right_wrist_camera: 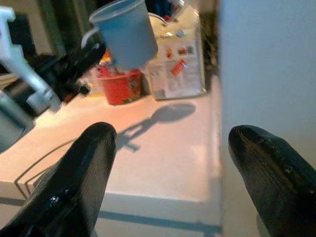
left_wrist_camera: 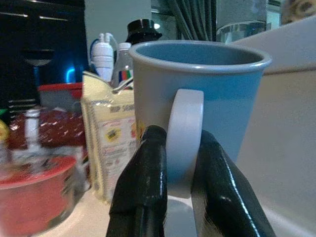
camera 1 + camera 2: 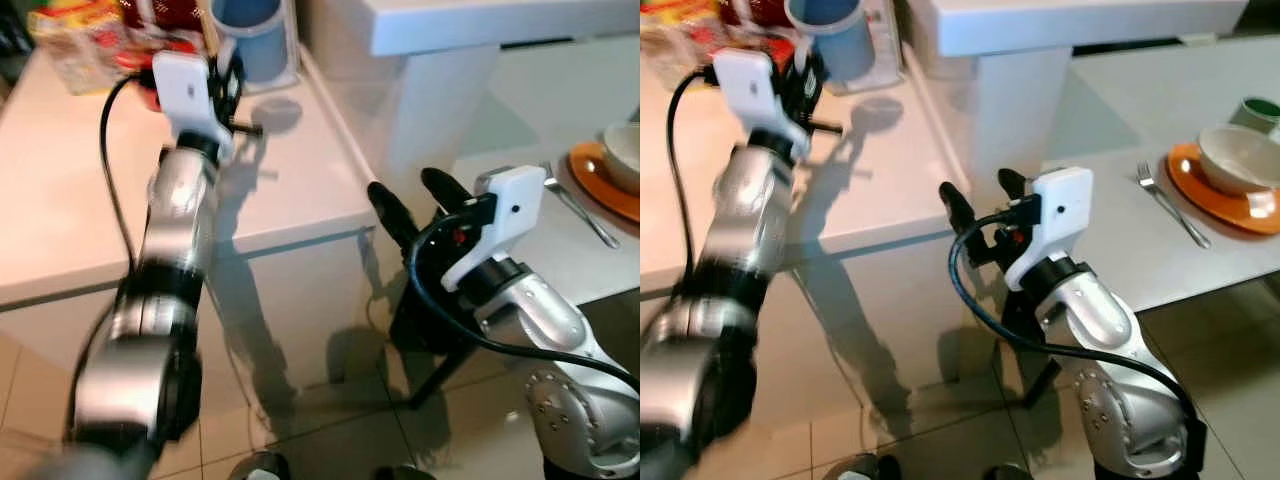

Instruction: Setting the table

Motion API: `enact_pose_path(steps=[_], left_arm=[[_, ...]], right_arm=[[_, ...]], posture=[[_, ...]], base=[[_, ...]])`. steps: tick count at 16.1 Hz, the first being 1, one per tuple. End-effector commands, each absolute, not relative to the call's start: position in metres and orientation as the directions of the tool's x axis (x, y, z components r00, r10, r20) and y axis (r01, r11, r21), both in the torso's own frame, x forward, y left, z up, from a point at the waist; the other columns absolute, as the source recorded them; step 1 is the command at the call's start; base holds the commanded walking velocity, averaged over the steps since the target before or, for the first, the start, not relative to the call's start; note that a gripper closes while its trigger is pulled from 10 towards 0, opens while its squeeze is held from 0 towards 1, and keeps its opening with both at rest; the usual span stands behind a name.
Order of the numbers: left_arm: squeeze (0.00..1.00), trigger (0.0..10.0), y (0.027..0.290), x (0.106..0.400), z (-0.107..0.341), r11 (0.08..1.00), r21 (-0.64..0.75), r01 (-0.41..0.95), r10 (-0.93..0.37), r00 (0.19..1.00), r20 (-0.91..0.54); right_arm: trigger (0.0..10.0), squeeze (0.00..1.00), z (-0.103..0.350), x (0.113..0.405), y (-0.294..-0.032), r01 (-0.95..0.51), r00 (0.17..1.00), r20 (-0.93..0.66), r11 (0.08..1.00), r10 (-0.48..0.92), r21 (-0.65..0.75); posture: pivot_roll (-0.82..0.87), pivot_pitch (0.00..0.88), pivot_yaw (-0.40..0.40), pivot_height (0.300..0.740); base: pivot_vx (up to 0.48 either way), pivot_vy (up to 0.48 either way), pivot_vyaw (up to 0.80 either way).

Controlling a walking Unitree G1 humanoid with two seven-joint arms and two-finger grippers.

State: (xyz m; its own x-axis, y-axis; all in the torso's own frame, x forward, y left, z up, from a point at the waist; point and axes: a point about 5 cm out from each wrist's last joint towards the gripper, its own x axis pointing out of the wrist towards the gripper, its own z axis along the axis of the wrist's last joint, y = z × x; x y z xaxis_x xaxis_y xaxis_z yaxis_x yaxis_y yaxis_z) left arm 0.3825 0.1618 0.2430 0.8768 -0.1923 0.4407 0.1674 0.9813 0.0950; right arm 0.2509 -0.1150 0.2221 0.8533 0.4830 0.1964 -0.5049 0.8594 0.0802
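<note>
A blue mug (image 3: pixel 248 35) with a pale handle (image 2: pixel 183 138) hangs just above the white counter (image 3: pixel 60 200), casting a shadow on it. My left gripper (image 2: pixel 180 165) is shut on the handle, one black finger on each side. My right gripper (image 3: pixel 978 185) is open and empty, low beside the counter's front corner, pointing toward the mug (image 1: pixel 126 32). To the right, a white dining table (image 3: pixel 1120 250) carries an orange plate (image 3: pixel 1185 172) with a white bowl (image 3: pixel 1240 155) on it. A fork (image 3: pixel 1170 205) lies to the left of the plate.
Behind the mug stand a red tub (image 1: pixel 121 86), printed food packets (image 1: pixel 175 64) and bottles (image 2: pixel 103 54). A thick white ledge (image 3: pixel 480 20) rises between the counter and the table. A green-rimmed cup (image 3: pixel 1262 110) sits at the table's far right. Tiled floor (image 3: pixel 300 430) lies below.
</note>
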Motion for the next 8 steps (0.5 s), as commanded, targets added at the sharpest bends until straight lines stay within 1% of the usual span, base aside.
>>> enact_pose_path(steps=[1,3,5,6,7,8], left_arm=[[0.00,10.0,0.160,0.374,0.246,0.978,0.096,0.184,-0.208,0.874,0.439],[0.00,10.0,0.162,0.333,0.218,0.971,0.141,0.192,-0.231,0.903,0.362],[0.00,10.0,0.161,0.320,0.218,0.968,0.158,0.195,-0.241,0.897,0.371],[0.00,10.0,0.157,0.301,0.219,0.964,0.176,0.198,-0.251,0.892,0.375],[0.00,10.0,0.152,0.292,0.219,0.963,0.176,0.203,-0.254,0.899,0.357],[0.00,10.0,0.151,0.285,0.218,0.966,0.166,0.196,-0.243,0.909,0.340]], right_arm=[[10.0,0.00,0.219,0.252,-0.115,-0.509,0.851,0.197,0.858,0.487,0.075],[10.0,0.00,0.211,0.252,-0.118,-0.495,0.860,0.181,0.865,0.476,0.077],[10.0,0.00,0.209,0.250,-0.120,-0.494,0.862,0.178,0.866,0.476,0.080],[10.0,0.00,0.207,0.251,-0.121,-0.491,0.863,0.183,0.868,0.472,0.079],[10.0,0.00,0.205,0.253,-0.123,-0.484,0.866,0.187,0.871,0.463,0.084],[10.0,0.00,0.203,0.254,-0.123,-0.482,0.867,0.184,0.872,0.462,0.082]], posture=[[-0.05,0.000,0.037,0.740],[-0.03,0.000,0.027,0.740],[-0.03,0.000,0.020,0.740],[-0.01,0.000,0.009,0.740],[-0.01,0.000,0.003,0.740],[0.00,0.000,-0.002,0.740]], base=[[0.000,0.000,0.00],[0.000,0.000,0.00],[0.000,0.000,0.00],[0.000,0.000,0.00],[0.000,0.000,0.00],[0.000,-0.412,0.00]])
